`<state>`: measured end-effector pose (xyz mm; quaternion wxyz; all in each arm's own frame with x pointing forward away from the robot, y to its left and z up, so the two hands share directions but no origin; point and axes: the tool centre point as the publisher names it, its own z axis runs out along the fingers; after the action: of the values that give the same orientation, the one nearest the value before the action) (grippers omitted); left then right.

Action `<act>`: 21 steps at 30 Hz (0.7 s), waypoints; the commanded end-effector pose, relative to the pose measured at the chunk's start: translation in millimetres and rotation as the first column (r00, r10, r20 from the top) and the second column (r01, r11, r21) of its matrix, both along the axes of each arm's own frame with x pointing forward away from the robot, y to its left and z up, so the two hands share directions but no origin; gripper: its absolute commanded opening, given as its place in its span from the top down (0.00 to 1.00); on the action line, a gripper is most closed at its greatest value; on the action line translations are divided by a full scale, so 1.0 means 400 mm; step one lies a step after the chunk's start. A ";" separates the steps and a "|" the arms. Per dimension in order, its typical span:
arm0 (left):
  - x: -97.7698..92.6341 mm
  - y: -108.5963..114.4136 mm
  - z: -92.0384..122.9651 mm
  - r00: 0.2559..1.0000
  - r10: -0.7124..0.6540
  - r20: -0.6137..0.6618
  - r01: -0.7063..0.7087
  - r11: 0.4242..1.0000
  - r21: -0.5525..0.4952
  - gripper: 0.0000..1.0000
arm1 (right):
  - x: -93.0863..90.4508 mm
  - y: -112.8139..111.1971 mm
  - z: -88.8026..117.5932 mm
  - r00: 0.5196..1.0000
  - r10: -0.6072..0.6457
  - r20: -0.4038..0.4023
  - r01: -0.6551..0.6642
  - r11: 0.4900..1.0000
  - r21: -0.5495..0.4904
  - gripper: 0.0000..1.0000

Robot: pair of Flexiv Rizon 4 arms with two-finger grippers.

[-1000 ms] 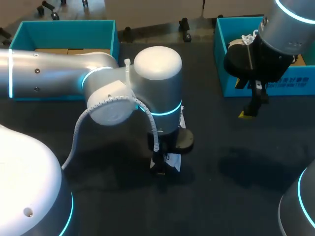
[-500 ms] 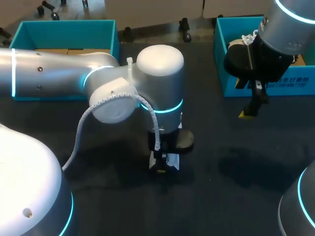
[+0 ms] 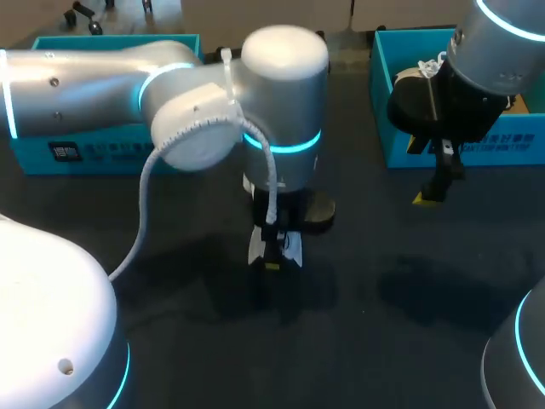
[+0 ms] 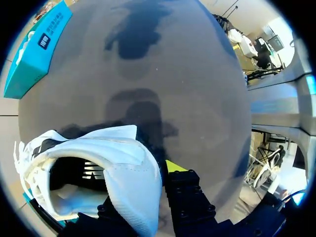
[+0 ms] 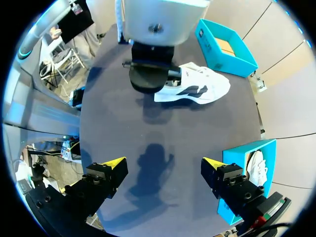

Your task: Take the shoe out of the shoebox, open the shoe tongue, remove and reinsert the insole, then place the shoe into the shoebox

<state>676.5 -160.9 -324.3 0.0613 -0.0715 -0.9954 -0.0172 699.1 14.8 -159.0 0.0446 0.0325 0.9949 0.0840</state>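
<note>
Silver arms with cyan rings (one white cable).

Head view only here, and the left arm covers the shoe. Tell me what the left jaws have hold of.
Observer: The left wrist view shows them shut on the white shoe, gripping its wall beside the opening.
Operator: Give me which way it points.
Observer: In the right wrist view its toe points away from the left arm. I cannot tell whether it touches the table.
Operator: Report the right jaws.
Observer: Wide open, nothing between them, above the table.
</note>
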 end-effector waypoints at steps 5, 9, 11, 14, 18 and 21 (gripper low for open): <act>0.034 0.023 0.204 1.000 -0.006 -0.029 0.005 1.000 -0.029 1.00 | 0.004 0.004 -0.002 1.000 -0.001 -0.003 0.001 1.000 -0.003 0.00; 0.041 0.021 0.270 0.998 -0.018 -0.059 0.016 0.999 -0.048 1.00 | 0.004 0.004 -0.002 1.000 -0.001 -0.003 0.001 1.000 -0.003 0.00; 0.040 0.020 0.302 0.996 -0.035 -0.076 0.031 0.998 -0.056 1.00 | 0.004 0.004 -0.002 1.000 -0.001 -0.003 0.001 1.000 -0.003 0.00; 0.034 0.019 0.339 0.995 -0.059 -0.083 0.054 0.997 -0.062 1.00 | 0.004 0.004 -0.002 1.000 -0.001 -0.003 0.001 1.000 -0.003 0.00; 0.027 0.015 0.372 0.994 -0.084 -0.068 0.079 0.994 -0.080 1.00 | 0.004 0.004 -0.002 1.000 -0.001 -0.003 0.001 1.000 -0.003 0.00; 0.027 0.015 0.372 0.994 -0.084 -0.068 0.079 0.994 -0.080 1.00 | 0.004 0.004 -0.002 1.000 -0.001 -0.003 0.001 1.000 -0.003 0.00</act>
<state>688.7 -158.0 -185.5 0.0960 -0.1155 -0.9884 0.0215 699.1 14.8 -159.0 0.0446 0.0325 0.9949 0.0840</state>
